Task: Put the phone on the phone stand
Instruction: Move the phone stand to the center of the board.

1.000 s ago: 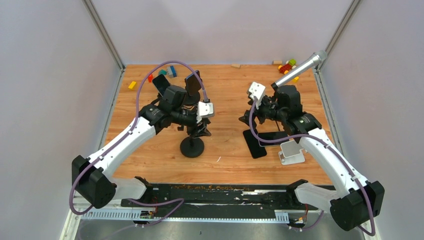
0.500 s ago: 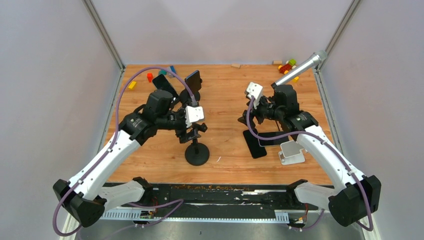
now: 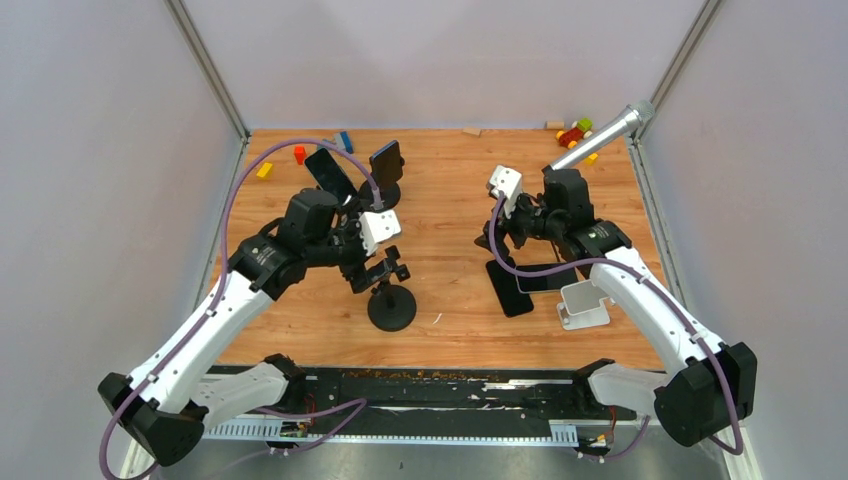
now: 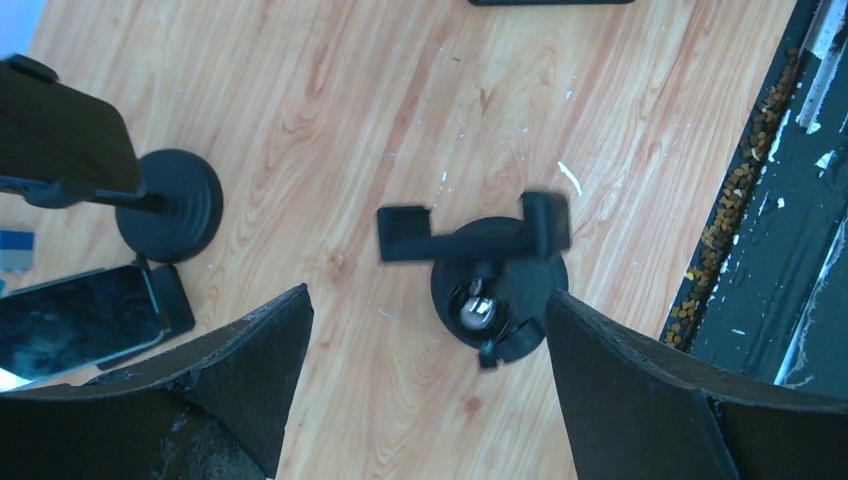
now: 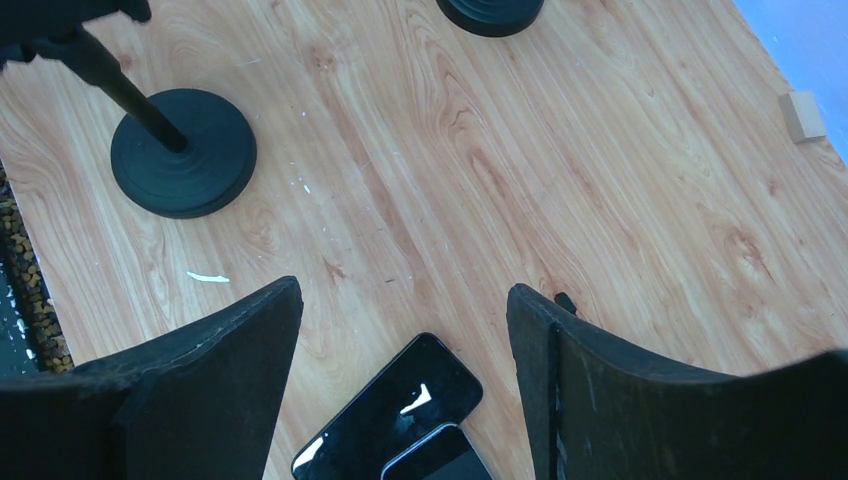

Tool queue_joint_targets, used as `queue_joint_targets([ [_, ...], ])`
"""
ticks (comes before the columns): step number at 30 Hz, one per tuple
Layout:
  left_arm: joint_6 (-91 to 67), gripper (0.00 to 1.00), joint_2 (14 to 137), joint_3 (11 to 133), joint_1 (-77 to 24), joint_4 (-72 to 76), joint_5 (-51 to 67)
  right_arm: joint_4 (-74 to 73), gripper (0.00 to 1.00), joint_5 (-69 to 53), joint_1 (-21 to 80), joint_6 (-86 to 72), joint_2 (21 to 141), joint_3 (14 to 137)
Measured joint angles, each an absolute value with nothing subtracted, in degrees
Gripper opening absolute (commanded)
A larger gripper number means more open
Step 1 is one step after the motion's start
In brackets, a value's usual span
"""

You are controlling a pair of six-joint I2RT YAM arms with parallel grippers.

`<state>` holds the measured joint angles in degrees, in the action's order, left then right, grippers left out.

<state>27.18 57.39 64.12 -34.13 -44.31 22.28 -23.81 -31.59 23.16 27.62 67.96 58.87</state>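
Note:
An empty black phone stand [image 3: 392,306] with a round base and a clamp on top [image 4: 475,228] stands mid-table. My left gripper [image 3: 372,262] is open and empty, hovering just above and left of the clamp; in the left wrist view [image 4: 428,295] the stand shows between the fingers. A black phone [image 3: 510,288] lies flat on the table, with a second phone [image 5: 440,462] overlapping its right side. My right gripper [image 3: 497,238] is open and empty above the far end of the phone [image 5: 390,415].
Two more stands, each holding a phone [image 3: 385,163] [image 3: 328,172], stand at the back left. A white holder [image 3: 583,305] sits near the right arm. A silver tube [image 3: 600,137], coloured blocks [image 3: 575,132] [image 3: 265,170] and a wooden block [image 3: 471,131] lie along the back edge.
My left gripper was at the empty stand's clamp; it has drawn back toward the left. The stand has shifted slightly nearer and to the right. The right gripper has barely moved.

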Motion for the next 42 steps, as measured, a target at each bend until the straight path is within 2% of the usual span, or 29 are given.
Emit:
queue_joint_targets([
  [7,23.1,0.82,60.2,61.6,-34.1,-42.5,19.9,-23.9,0.76,-31.6,23.2,27.8,68.2,58.9],
  [22,22.6,0.4,64.1,60.1,-34.2,-40.9,25.2,-24.0,0.76,-32.0,23.2,27.8,69.0,58.9],
  [27,25.0,0.22,64.5,60.1,-34.1,-40.8,27.7,-24.0,0.76,-32.0,23.2,28.1,69.0,58.9],
  [34,30.8,0.06,64.6,60.1,-34.1,-41.5,31.5,-24.1,0.76,-32.0,23.2,28.3,69.0,58.9],
  [42,35.6,0.05,64.8,60.2,-34.1,-42.5,34.5,-24.1,0.76,-31.5,23.2,29.0,69.0,58.9],
])
